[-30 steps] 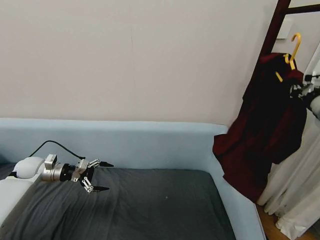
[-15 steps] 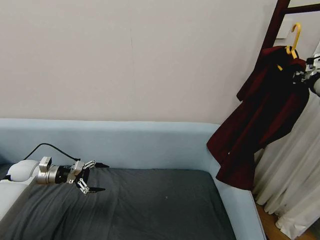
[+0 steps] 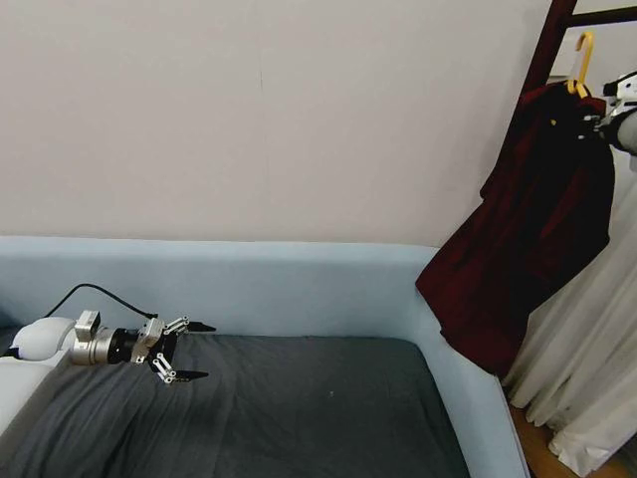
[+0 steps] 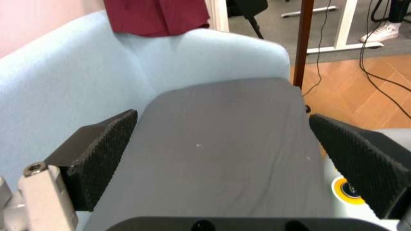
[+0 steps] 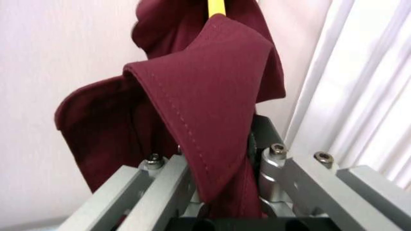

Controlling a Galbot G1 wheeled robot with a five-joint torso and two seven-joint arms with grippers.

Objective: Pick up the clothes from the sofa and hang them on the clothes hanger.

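A dark red garment [image 3: 537, 229] hangs on a yellow hanger [image 3: 582, 62] at the upper right of the head view, beside the dark wooden clothes rack [image 3: 544, 52]. My right gripper [image 3: 605, 112] holds it up by the collar, level with the top of the garment. In the right wrist view the red collar [image 5: 212, 96] is pinched in my right gripper [image 5: 222, 173], with the yellow hanger [image 5: 216, 6] rising above it. My left gripper [image 3: 206, 352] hovers open well above the sofa's dark grey seat cushion [image 3: 299, 408], nothing between its fingers [image 4: 103, 149].
The light blue sofa [image 3: 299, 289] runs along a bare wall, its right armrest under the garment. White curtains [image 3: 587, 388] hang at the far right over wooden floor [image 4: 359, 82]. The rack's pole [image 4: 301, 43] stands past the sofa end.
My right gripper has lifted the garment and hanger higher, toward the top of the rack. My left gripper drew back slightly to the left over the cushion.
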